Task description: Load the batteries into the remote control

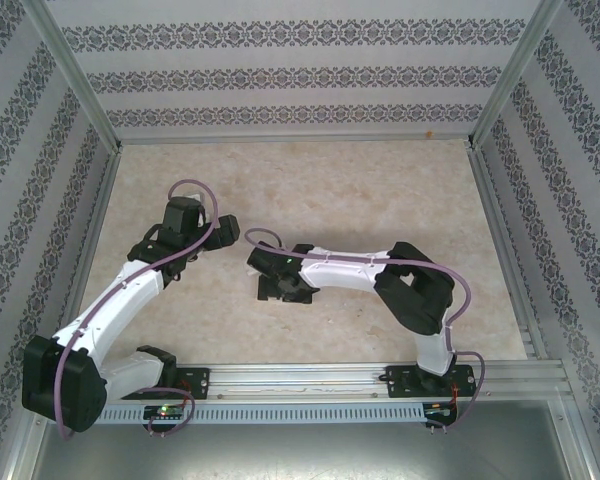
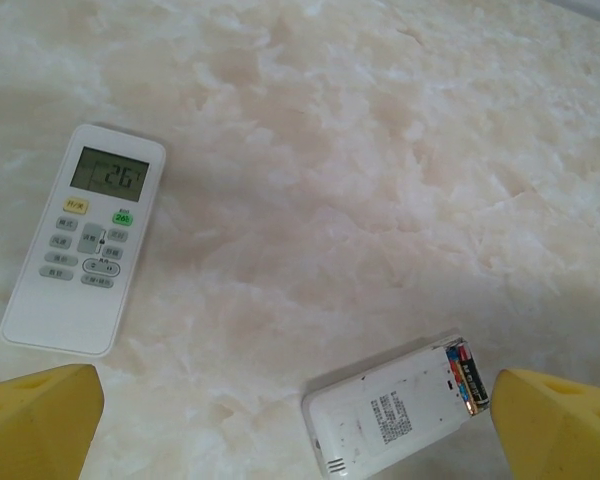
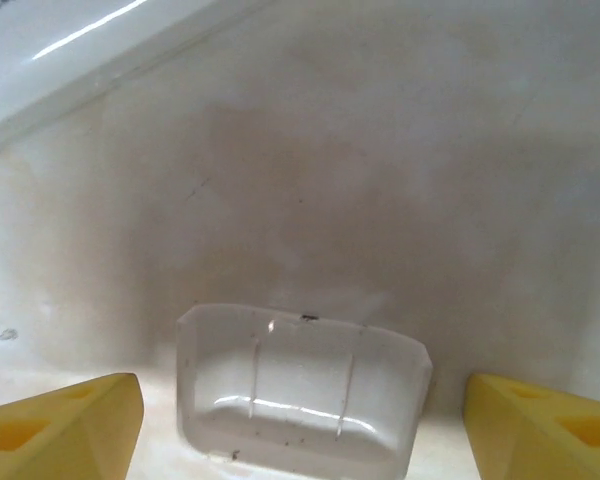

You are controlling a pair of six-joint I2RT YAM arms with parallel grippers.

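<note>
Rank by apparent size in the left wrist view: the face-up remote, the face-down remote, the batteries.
1. Face-up remote, largest as seen.
2. Face-down remote, though the frame's bottom edge may crop it, so this order is unsure.
3. Batteries, clearly smallest, seated in that remote's end.

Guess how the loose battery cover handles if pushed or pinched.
The battery cover looks like a thin plastic shell, so probably light and slightly flexible. Its glossy surface may slip. Lying flat on the table, it should slide, not roll.
</note>
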